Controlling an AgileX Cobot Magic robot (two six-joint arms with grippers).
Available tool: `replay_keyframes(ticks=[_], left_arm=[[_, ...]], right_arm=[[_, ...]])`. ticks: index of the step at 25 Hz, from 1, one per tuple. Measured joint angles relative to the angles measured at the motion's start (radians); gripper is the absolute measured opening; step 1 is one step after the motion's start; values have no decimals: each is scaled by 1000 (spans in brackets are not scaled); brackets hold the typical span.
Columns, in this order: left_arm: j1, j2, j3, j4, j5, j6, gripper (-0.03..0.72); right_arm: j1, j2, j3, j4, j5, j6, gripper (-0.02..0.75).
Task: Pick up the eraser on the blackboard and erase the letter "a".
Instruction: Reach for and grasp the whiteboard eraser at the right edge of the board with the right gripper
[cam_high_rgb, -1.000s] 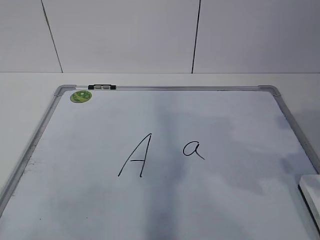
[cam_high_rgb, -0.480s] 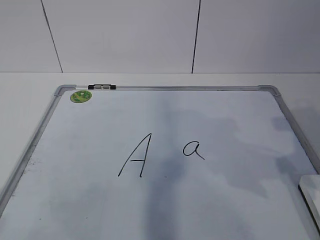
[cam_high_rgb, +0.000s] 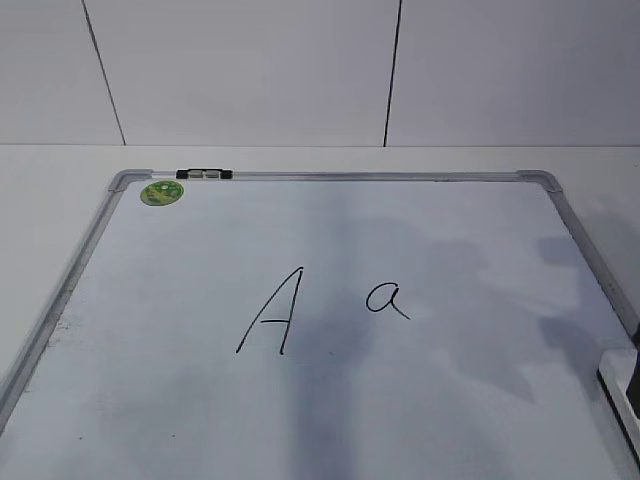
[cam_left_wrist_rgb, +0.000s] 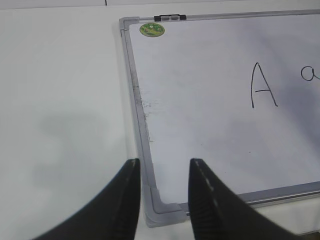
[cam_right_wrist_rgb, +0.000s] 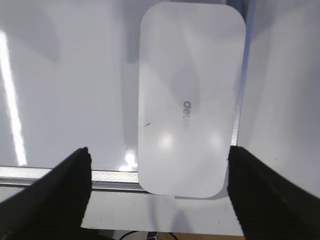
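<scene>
While the right gripper (cam_right_wrist_rgb: 159, 165) hung wide open and empty over the eraser (cam_right_wrist_rgb: 190, 100) at the board's (cam_high_rgb: 330, 420) right edge, eraser judged light, rigid, slick-topped; best pinched across its long sides.

I am seeing one blackboard (cam_high_rgb: 480, 215), one eraser (cam_right_wrist_rgb: 190, 100), two written letters, a capital "A" (cam_high_rgb: 272, 312) and the letter "a" (cam_high_rgb: 387, 299), one green sticker (cam_high_rgb: 161, 193) and one clip (cam_high_rgb: 204, 174).
</scene>
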Motion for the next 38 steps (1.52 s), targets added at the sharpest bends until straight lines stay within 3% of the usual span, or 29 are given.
replay_keyframes(ticks=[38], left_arm=[[0,0,0,0,0,0,245]], right_arm=[[0,162,-4,-100,-63,94,673]])
